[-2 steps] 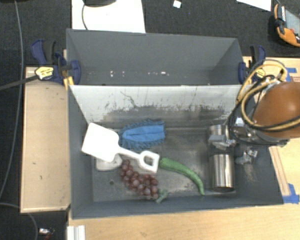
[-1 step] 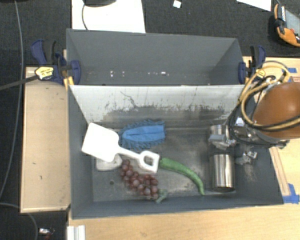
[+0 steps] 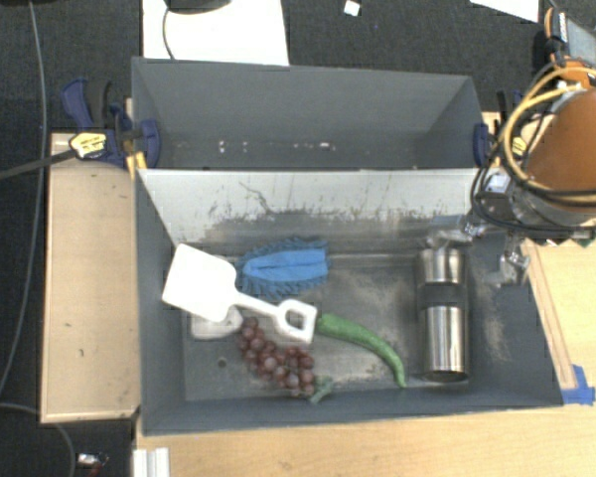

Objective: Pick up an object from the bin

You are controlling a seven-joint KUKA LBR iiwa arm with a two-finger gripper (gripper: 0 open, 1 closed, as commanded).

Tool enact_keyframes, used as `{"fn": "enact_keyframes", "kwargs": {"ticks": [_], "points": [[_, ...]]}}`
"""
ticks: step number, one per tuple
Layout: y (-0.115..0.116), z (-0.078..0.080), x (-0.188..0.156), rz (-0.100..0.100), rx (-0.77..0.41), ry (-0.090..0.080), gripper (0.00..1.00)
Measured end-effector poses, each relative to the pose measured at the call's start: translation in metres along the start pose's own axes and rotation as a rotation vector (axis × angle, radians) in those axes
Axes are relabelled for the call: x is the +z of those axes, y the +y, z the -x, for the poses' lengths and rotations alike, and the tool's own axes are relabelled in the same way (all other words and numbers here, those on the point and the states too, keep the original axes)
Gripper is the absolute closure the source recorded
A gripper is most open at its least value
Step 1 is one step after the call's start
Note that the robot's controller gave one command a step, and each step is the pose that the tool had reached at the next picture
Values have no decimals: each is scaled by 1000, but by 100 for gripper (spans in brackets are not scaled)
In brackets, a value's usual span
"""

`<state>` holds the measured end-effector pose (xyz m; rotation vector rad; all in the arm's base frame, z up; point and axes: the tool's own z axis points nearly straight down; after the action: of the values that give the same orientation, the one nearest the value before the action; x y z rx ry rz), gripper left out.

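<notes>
My gripper (image 3: pixel 505 219) hangs at the bin's right side, over the right wall and just right of the upper end of a steel cylinder flask (image 3: pixel 443 316). The flask lies on the bin floor with a dark band round its middle, its length running from back to front. Left of it a long curved green pepper (image 3: pixel 364 337) lies on the floor. I see nothing held in the gripper.
On the left lie a white plastic scoop (image 3: pixel 205 285) with its handle pointing right, a blue brush (image 3: pixel 284 266) behind it, and a bunch of dark red grapes (image 3: pixel 276 357) in front. An orange cover and yellow cables sit on the arm at the right.
</notes>
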<state>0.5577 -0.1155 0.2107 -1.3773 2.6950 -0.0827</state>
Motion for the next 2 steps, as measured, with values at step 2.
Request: {"fn": "enact_keyframes", "kwargs": {"ticks": [2], "points": [[27,27,19,-16,73,-13,0]]}}
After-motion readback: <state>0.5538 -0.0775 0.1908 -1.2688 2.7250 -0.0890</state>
